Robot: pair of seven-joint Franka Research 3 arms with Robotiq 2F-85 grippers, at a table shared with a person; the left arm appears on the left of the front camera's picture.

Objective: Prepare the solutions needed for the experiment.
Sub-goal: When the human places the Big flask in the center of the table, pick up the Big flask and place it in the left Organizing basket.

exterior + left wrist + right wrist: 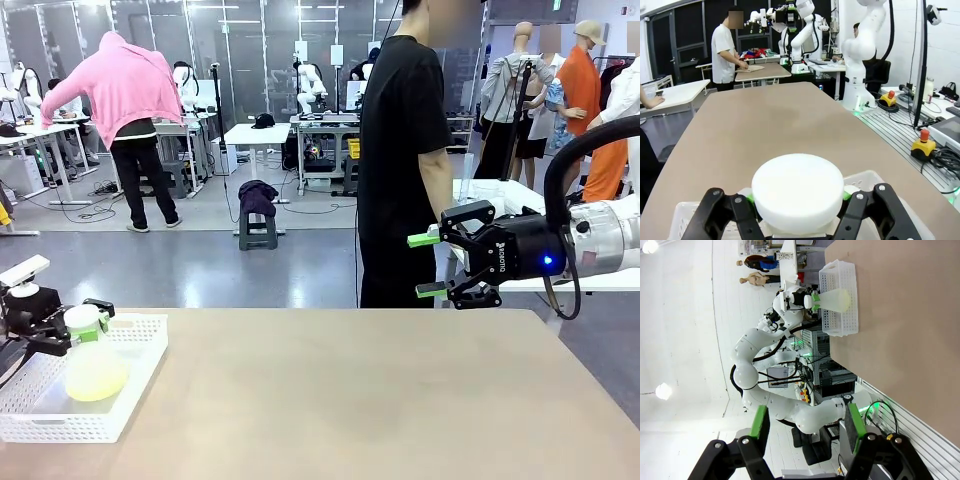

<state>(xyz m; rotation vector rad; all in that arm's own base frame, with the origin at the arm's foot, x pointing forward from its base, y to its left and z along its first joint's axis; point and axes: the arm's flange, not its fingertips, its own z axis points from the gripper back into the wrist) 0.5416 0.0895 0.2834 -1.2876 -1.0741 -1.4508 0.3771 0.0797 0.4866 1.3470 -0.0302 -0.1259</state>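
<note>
Left pincer, frame's lower left, fingers around white cap of one flask; firm grip or not, cannot tell. Flask holds yellow solution, stands in one white basket on bench. Right pincer wide open, empty, frame right.

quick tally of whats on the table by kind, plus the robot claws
flask with pale yellow liquid: 1
white cap on the flask: 1
white basket: 1
claws: 2, left claw at the flask's neck, right claw open above the table
total: 5
</note>
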